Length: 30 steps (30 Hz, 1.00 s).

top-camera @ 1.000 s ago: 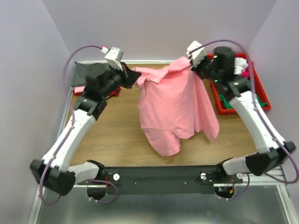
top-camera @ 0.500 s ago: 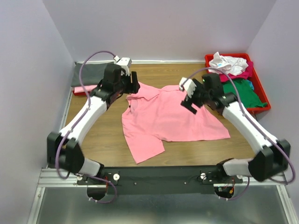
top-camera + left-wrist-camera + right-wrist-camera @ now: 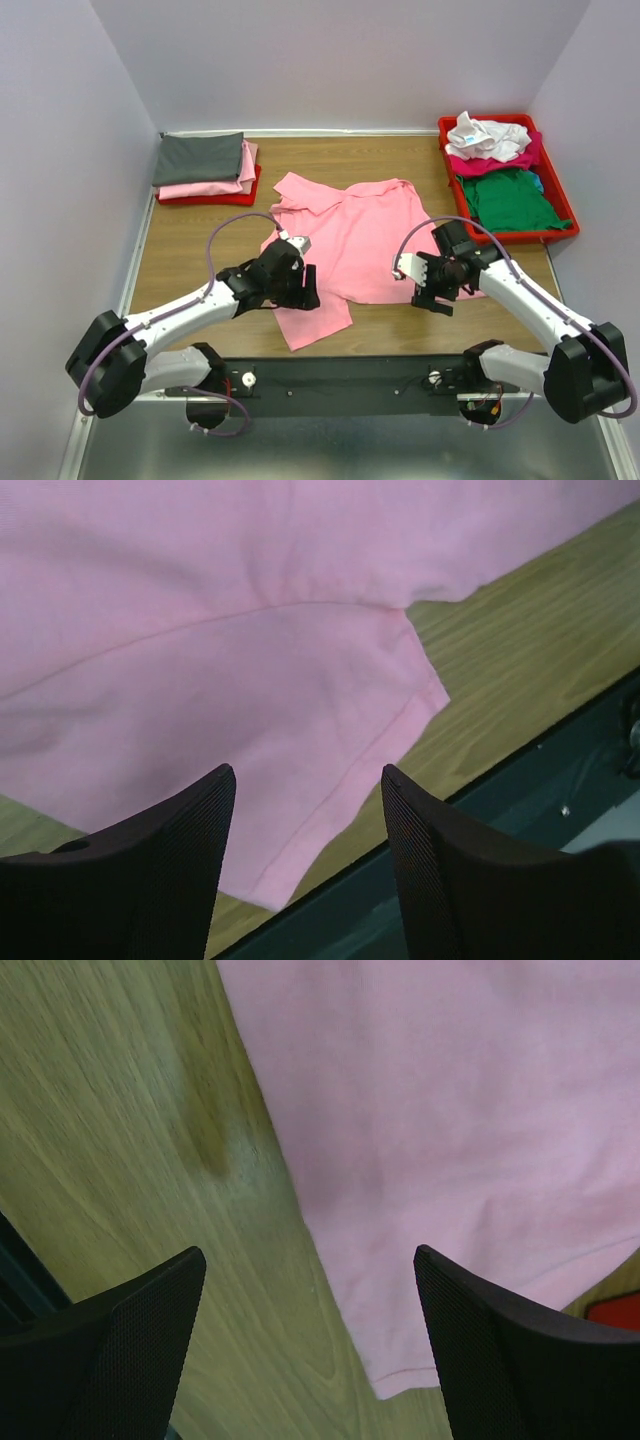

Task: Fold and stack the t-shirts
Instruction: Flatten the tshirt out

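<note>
Plain light-pink cloth t-shirt lies unfolded on the wooden worktop beneath the wide, empty left gripper and right gripper; folded grey and pink tees sit at 10 o'clock, crumpled tees wait at 2 o'clock.

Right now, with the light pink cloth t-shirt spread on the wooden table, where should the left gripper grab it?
Probably the loose flap of the light pink t-shirt jutting toward the arm bases. It lies flat on the wooden table with free edges, so the open left gripper, hovering over it, could pinch its near corner from the near side.
</note>
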Tool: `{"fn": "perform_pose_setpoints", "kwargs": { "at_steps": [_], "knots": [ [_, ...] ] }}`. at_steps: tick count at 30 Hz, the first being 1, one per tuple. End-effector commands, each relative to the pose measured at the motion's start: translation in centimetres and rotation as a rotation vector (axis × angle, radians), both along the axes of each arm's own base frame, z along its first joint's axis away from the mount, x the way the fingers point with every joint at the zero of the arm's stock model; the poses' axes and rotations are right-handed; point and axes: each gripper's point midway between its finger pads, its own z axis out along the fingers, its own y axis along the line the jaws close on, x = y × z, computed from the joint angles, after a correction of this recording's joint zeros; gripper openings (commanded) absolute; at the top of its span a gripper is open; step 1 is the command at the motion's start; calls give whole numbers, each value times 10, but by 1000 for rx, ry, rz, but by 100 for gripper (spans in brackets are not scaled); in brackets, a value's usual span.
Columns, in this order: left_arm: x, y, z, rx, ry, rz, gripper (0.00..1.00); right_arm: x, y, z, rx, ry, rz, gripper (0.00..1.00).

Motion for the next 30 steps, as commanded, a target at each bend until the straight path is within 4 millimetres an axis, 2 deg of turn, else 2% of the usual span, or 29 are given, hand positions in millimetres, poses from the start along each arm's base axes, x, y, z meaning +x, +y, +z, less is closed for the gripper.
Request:
{"fn": "perform_pose_setpoints", "kwargs": {
  "at_steps": [1,3,4,7,11,13,16,19,21,28,30],
  "knots": [
    [25,3,3,7,-69,137,68,-1,-15,-8,-59,12,-21,91],
    [41,7,2,60,-118,167,69,3,-13,-10,-48,10,-42,91],
    [44,9,-5,95,-112,175,69,4,-13,-11,-47,9,-49,91],
    [54,11,-9,129,-124,211,70,6,-19,-18,-57,15,-76,91],
    [42,25,-22,183,-31,305,70,13,-35,-17,-56,4,-137,89],
    [29,30,-23,133,15,361,70,19,-49,-14,-50,-11,-176,89],
    [18,35,-14,46,34,424,70,20,-58,-14,-31,-12,-183,89],
    [21,55,-8,57,-4,535,73,11,-56,-25,-21,33,-165,89],
    [26,60,-8,62,-11,561,81,7,-52,-33,-9,74,-160,89],
    [43,69,-45,155,77,586,85,-2,-52,-49,-13,154,-177,81],
    [49,65,-48,137,80,586,85,-1,-53,-51,-16,156,-186,79]
  ]
}}
